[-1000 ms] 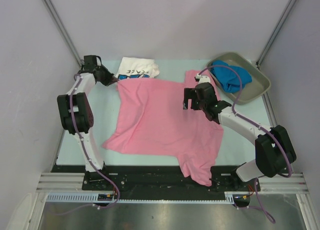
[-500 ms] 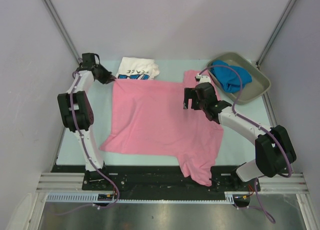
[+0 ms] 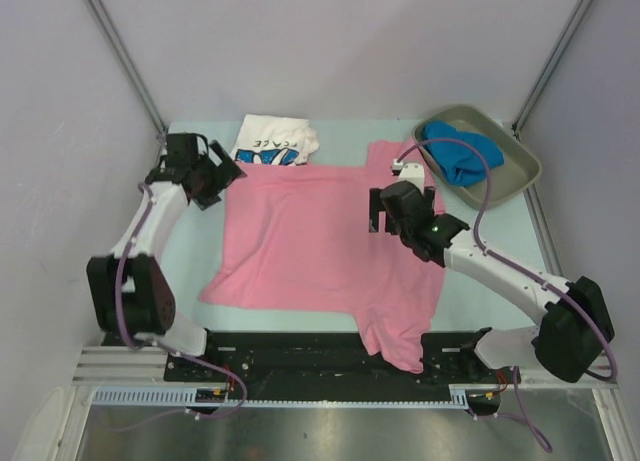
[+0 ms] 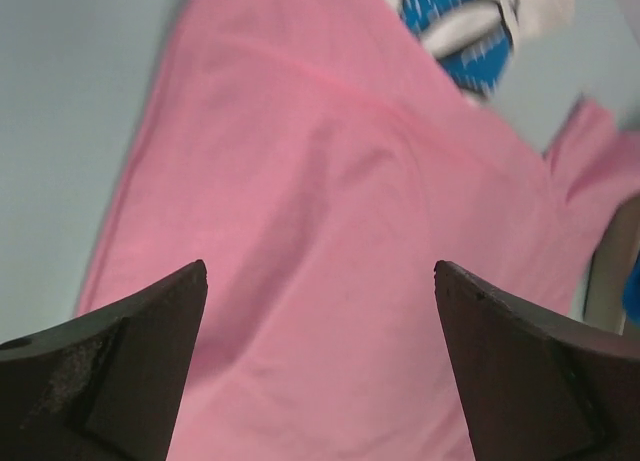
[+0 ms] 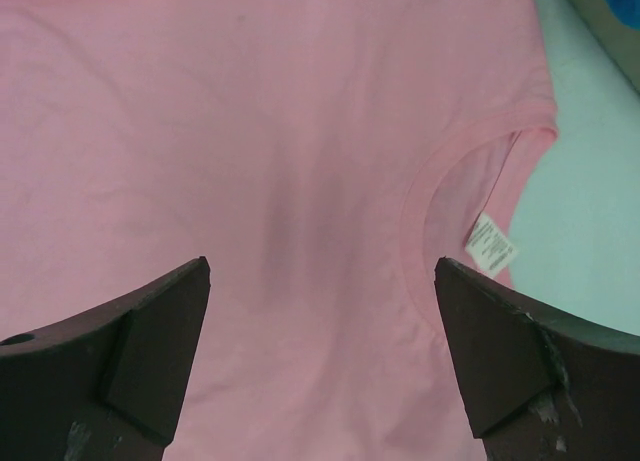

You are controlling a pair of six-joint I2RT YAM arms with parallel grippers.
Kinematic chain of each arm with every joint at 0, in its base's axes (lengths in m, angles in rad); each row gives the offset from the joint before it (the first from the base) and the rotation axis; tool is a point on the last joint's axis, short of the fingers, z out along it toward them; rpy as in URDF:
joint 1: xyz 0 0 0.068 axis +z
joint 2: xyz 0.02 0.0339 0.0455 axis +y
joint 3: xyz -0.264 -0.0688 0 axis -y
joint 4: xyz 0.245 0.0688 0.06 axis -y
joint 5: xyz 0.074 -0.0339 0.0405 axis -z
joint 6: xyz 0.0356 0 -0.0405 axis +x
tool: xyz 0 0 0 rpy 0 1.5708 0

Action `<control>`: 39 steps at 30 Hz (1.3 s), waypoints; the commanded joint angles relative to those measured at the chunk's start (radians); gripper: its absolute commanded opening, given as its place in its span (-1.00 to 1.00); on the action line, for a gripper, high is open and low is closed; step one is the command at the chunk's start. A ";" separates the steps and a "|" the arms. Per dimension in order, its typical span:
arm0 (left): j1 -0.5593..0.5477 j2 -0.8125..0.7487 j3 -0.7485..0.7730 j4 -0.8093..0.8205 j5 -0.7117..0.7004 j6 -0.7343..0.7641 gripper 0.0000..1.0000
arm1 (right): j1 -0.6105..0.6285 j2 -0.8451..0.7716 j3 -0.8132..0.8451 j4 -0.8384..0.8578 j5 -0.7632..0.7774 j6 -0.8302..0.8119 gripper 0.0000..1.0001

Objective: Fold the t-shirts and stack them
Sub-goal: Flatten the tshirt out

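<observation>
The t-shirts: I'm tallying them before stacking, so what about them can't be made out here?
White printed shirt: top view, lettering too small to read; the pink shirt overlaps its near edge; left wrist view blurs it and crops it at the top edge.
Blue shirt: bunched in the tray, a cable crossing it; shape hidden.
Pink shirt's neck label: right wrist view, print too small.

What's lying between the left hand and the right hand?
Only the spread pink t-shirt, from left hand to right hand; the top view shows it.
</observation>
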 commanded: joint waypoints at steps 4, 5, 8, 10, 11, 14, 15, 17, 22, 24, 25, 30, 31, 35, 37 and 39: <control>-0.256 -0.425 -0.428 0.011 0.000 0.026 0.99 | 0.182 -0.053 -0.013 -0.321 0.024 0.132 0.99; -0.276 -0.456 -0.472 0.006 0.000 0.012 1.00 | 0.194 -0.062 -0.055 -0.317 -0.001 0.144 0.99; -0.327 -0.590 -0.638 0.006 0.014 -0.028 1.00 | 0.264 -0.182 -0.149 -0.274 0.014 0.247 0.99; -0.350 -0.687 -0.712 -0.009 0.014 -0.045 1.00 | 0.258 -0.254 -0.238 -0.237 0.020 0.307 0.99; -0.353 -0.711 -0.737 -0.014 -0.001 -0.048 1.00 | 0.251 -0.266 -0.261 -0.226 0.020 0.316 0.99; -0.358 -0.754 -0.746 -0.058 -0.039 -0.043 1.00 | 0.188 -0.256 -0.330 -0.194 -0.038 0.351 0.99; -0.358 -0.742 -0.738 -0.071 -0.077 -0.031 1.00 | 0.176 -0.247 -0.342 -0.173 -0.046 0.361 0.99; -0.358 -0.706 -0.709 -0.071 -0.104 -0.006 1.00 | 0.156 -0.230 -0.375 -0.144 -0.055 0.371 1.00; -0.367 -0.503 -0.630 -0.023 -0.142 0.020 1.00 | 0.094 -0.158 -0.381 -0.073 -0.078 0.350 0.99; -0.376 -0.424 -0.590 -0.016 -0.170 0.027 0.99 | 0.053 -0.107 -0.379 -0.064 -0.100 0.339 0.99; -0.376 -0.397 -0.582 -0.014 -0.190 0.028 0.99 | 0.047 -0.093 -0.379 -0.061 -0.101 0.339 1.00; -0.393 -0.261 -0.539 -0.015 -0.228 0.037 1.00 | 0.040 -0.043 -0.379 -0.033 -0.104 0.335 0.99; -0.396 -0.245 -0.533 -0.022 -0.243 0.037 0.99 | 0.040 -0.034 -0.379 -0.030 -0.103 0.338 0.99; -0.416 -0.156 -0.493 -0.070 -0.321 0.032 1.00 | 0.040 0.020 -0.379 -0.016 -0.101 0.338 1.00; -0.425 -0.115 -0.484 -0.080 -0.340 0.032 1.00 | 0.040 0.057 -0.379 -0.006 -0.106 0.339 0.99; -0.430 -0.083 -0.476 -0.077 -0.342 0.029 1.00 | 0.039 0.077 -0.378 -0.001 -0.109 0.344 0.99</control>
